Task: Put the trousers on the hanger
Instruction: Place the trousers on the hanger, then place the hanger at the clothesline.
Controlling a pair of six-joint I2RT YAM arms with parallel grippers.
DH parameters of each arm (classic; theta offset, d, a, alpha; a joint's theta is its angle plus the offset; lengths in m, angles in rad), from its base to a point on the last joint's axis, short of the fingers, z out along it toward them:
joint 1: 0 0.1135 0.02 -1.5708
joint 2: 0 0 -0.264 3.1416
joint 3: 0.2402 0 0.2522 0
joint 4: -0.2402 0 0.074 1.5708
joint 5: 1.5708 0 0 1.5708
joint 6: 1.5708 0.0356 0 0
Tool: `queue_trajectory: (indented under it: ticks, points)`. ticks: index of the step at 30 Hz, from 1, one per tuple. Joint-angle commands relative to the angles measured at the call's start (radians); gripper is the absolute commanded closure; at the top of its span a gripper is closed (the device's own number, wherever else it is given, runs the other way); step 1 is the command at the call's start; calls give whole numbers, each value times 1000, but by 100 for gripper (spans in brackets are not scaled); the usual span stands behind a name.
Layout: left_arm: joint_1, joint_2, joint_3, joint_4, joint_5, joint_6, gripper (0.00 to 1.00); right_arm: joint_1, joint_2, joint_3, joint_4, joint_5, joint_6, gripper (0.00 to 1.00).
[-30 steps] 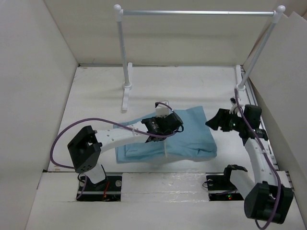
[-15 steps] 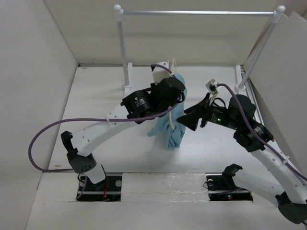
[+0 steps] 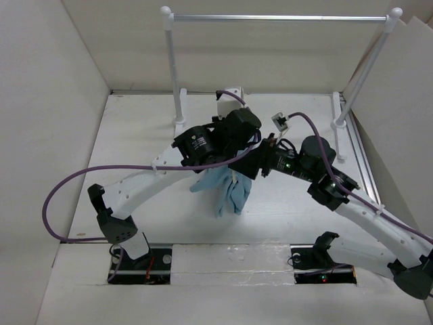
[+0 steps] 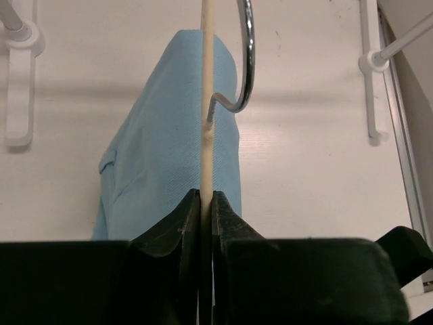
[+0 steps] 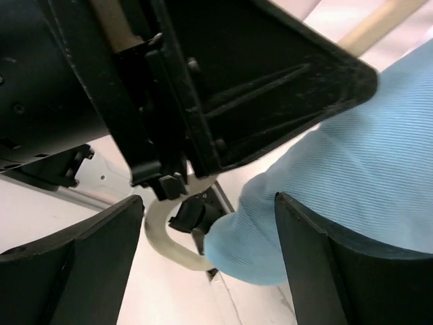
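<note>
The light blue trousers (image 3: 226, 193) hang folded over the cream hanger and dangle above the table. My left gripper (image 3: 238, 145) is shut on the hanger; in the left wrist view the jaws (image 4: 203, 203) pinch its thin cream bar (image 4: 203, 122), with the metal hook (image 4: 247, 61) beyond and the trousers (image 4: 162, 156) draped on both sides. My right gripper (image 3: 252, 166) is open, right beside the left gripper. In the right wrist view its jaws (image 5: 208, 203) stand wide apart around the hanger's curved corner (image 5: 166, 244) and a fold of trousers (image 5: 352, 169), touching neither.
The silver rail (image 3: 277, 17) on white posts spans the back; its left foot (image 3: 177, 132) and right foot (image 3: 338, 122) rest on the table. White walls enclose the left, right and back. The two arms cross close together at mid-table.
The trousers lay flat on the table a second ago; my left gripper has lifted them on the hanger. My right arm has swung left and closed in on the hanging trousers.
</note>
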Motion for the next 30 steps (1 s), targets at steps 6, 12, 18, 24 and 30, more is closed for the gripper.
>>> queue_trajectory:
  ticks: [6,12,18,24,30]
  points:
    - [3,-81,-72,174,7,-7,100,47,22,-89,265,63,111,31]
    - [3,-130,-159,235,38,-40,100,93,78,-137,371,103,177,48]
    - [3,-139,-166,232,27,-44,100,113,57,-177,397,177,209,90]
    - [3,-145,-101,280,56,2,100,123,-32,-177,370,270,215,100]
    - [46,-138,89,301,132,80,44,49,-63,-100,287,237,203,100]
